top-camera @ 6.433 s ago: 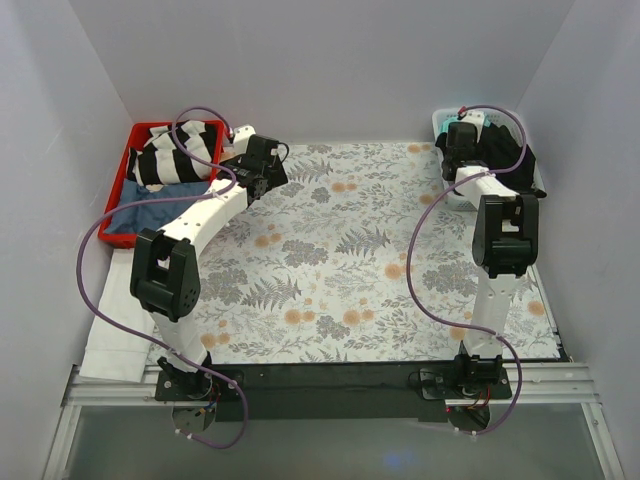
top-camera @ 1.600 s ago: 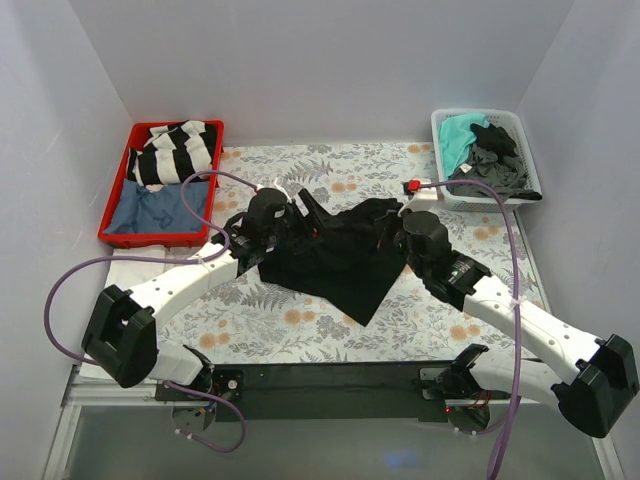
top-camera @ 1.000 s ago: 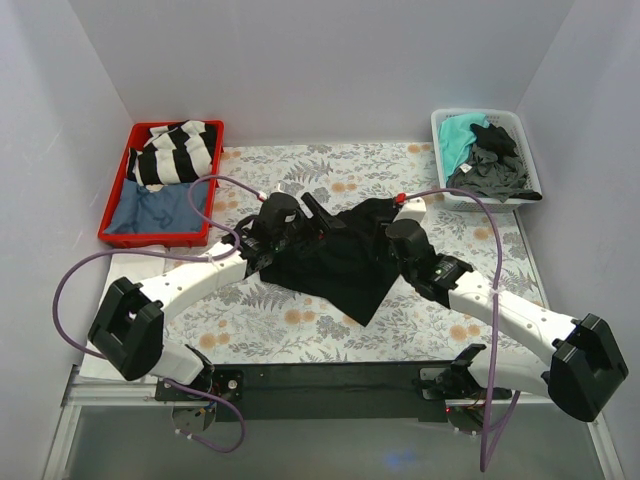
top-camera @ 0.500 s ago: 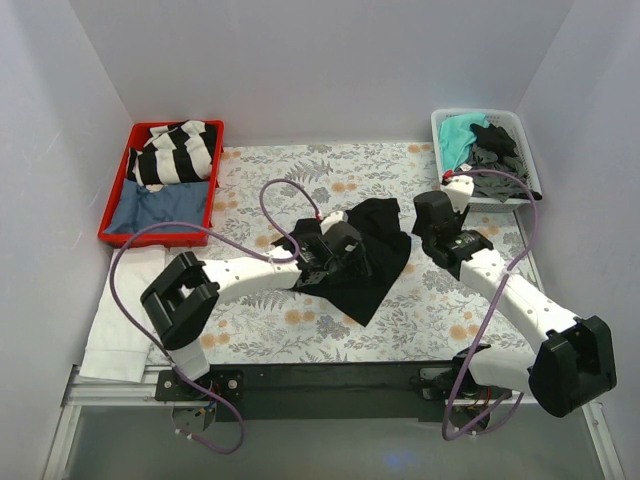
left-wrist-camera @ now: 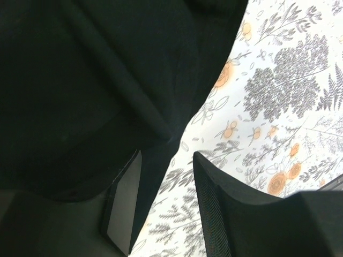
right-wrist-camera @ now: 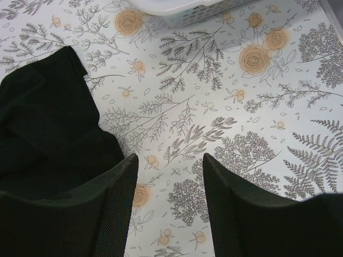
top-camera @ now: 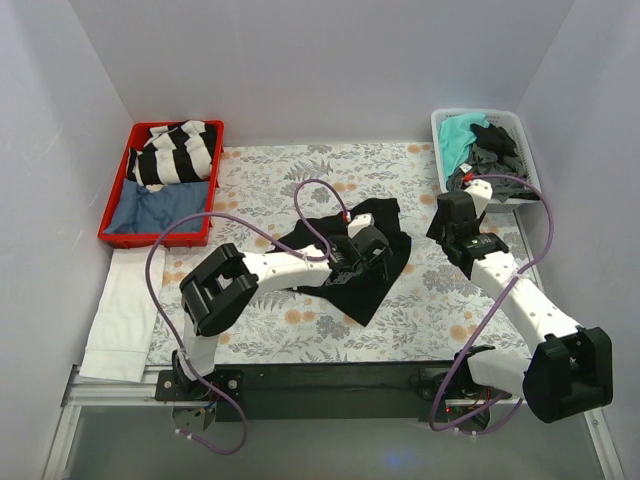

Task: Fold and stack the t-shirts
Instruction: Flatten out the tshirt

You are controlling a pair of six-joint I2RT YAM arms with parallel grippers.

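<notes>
A plain black t-shirt (top-camera: 352, 268) lies crumpled in the middle of the floral table. My left gripper (top-camera: 378, 250) reaches over it to its right edge. In the left wrist view the black t-shirt (left-wrist-camera: 80, 80) fills the upper left. Its edge runs down between the jaws of the left gripper (left-wrist-camera: 166, 158), which stand part open with table showing between them. My right gripper (top-camera: 450, 232) hovers right of the shirt. In its own view the right gripper (right-wrist-camera: 169, 160) is open with nothing between its fingers, and the black t-shirt (right-wrist-camera: 48, 123) lies to its left.
A white basket (top-camera: 530, 160) at the back right holds a teal t-shirt (top-camera: 458, 135) and a dark grey t-shirt (top-camera: 495, 160). A red tray (top-camera: 115, 215) at the back left holds striped and blue clothes. A white cloth (top-camera: 115, 315) lies along the left edge.
The left gripper has swept right across the shirt to its right edge and its jaws have narrowed. The right gripper has left the shirt and moved back right, towards the basket.
</notes>
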